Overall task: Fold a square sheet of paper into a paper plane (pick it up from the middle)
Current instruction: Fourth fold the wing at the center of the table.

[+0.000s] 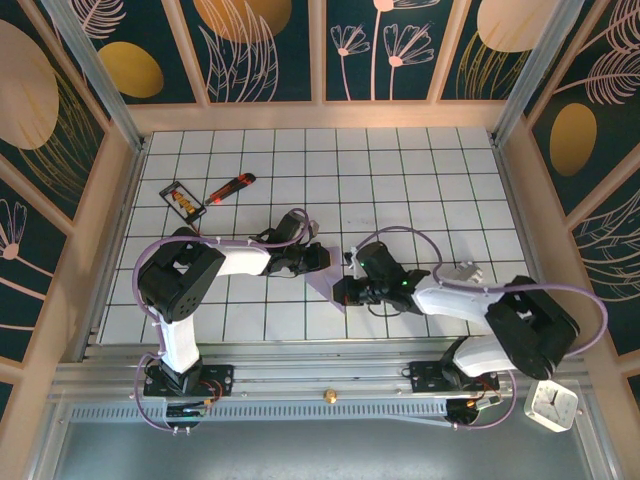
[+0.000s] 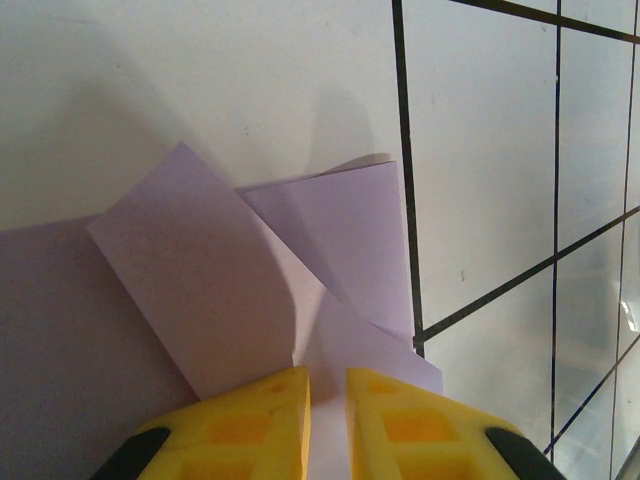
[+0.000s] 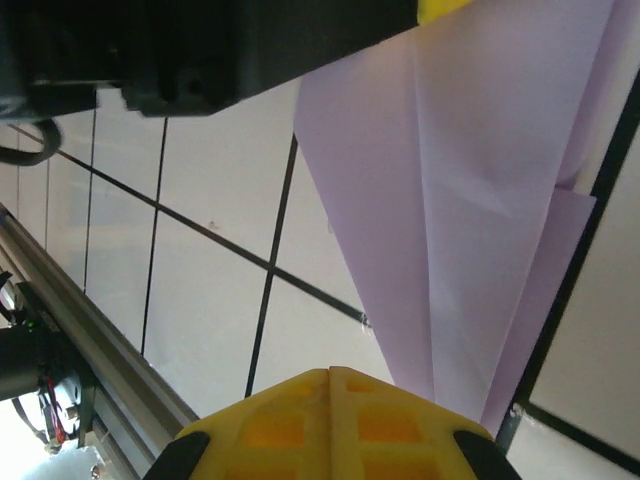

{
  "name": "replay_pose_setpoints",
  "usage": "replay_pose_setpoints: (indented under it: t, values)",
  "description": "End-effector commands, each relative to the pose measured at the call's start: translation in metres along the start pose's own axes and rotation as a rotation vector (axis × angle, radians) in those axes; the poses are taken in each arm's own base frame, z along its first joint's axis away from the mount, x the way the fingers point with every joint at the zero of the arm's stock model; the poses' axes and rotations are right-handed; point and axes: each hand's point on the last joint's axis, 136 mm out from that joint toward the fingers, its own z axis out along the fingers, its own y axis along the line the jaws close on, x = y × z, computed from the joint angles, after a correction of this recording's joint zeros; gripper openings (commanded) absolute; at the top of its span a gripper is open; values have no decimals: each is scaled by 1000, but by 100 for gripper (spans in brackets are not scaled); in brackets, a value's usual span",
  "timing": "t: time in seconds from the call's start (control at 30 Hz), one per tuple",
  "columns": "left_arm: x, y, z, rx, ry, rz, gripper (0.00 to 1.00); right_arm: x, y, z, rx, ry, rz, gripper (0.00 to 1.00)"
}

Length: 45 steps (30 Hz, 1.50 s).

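On the gridded table [image 1: 420,180] the square sheet of paper [image 1: 328,287] is laid flat at the middle, partly folded to a point, and seemingly pinned from both sides so creases hold. The left gripper [image 2: 328,375] is parted by a narrow slit over the flaps, while the right gripper [image 3: 330,378] is pressed fully closed at the pointed end, with nothing seen between

On the white gridded table [image 1: 420,180], the folded pale lavender paper plane [image 1: 328,284] lies near-centre; behind-left lies the small black-framed card [image 1: 183,200], the red-orange utility knife [image 1: 231,187] just right of it.
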Motion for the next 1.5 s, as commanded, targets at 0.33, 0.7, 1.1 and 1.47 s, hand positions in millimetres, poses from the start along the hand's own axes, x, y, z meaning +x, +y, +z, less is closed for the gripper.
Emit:
replay_pose_setpoints:
  t: [0.33,0.7,1.1,1.47]
  values:
    - [28,67,10,-228,67,-45,19,38,-45,13,60,84,41,0]
    - [-12,14,-5,-131,-5,12,32,58,-72,10,140,110,87,0]
    - [9,-48,-51,77,-10,-29,33,59,-77,9,160,96,123,0]
    - [61,-55,-37,212,122,-157,1,59,-77,9,163,94,125,0]
